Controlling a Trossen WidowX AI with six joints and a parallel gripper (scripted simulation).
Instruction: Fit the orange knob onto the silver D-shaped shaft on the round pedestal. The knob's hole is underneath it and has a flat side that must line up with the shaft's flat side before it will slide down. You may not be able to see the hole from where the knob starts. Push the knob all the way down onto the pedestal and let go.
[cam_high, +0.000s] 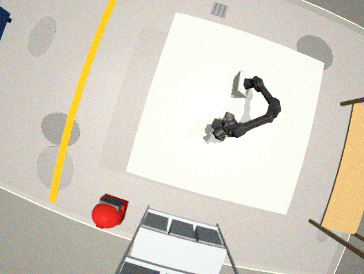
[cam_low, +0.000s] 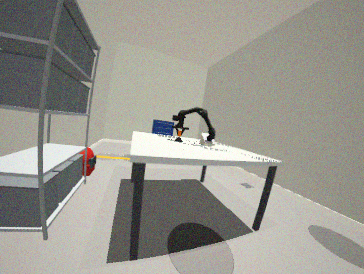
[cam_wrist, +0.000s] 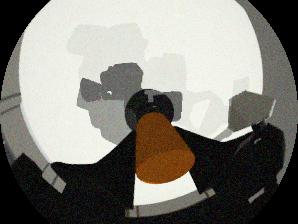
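The orange knob (cam_low: 179, 133) (cam_wrist: 162, 150) is held between the black fingers of my gripper (cam_wrist: 154, 131), which is shut on it. In the wrist view its far end overlaps the near part of the dark round pedestal (cam_low: 178, 140) (cam_wrist: 134, 109). A small grey patch, possibly part of the silver shaft, shows on the pedestal beyond the knob; its flat side cannot be made out. In the exterior view the knob is just above the pedestal; whether they touch cannot be told. The knob's hole is hidden. In the top view the arm covers the knob and pedestal.
The arm's base (cam_high: 248, 84) (cam_low: 209, 141) stands on the white table (cam_high: 175, 85) (cam_low: 200, 154). Arm shadows lie around the pedestal in the wrist view. A shelf rack (cam_high: 180, 250) (cam_low: 44, 150) and a red object (cam_high: 107, 215) (cam_low: 88, 162) are beyond the table.
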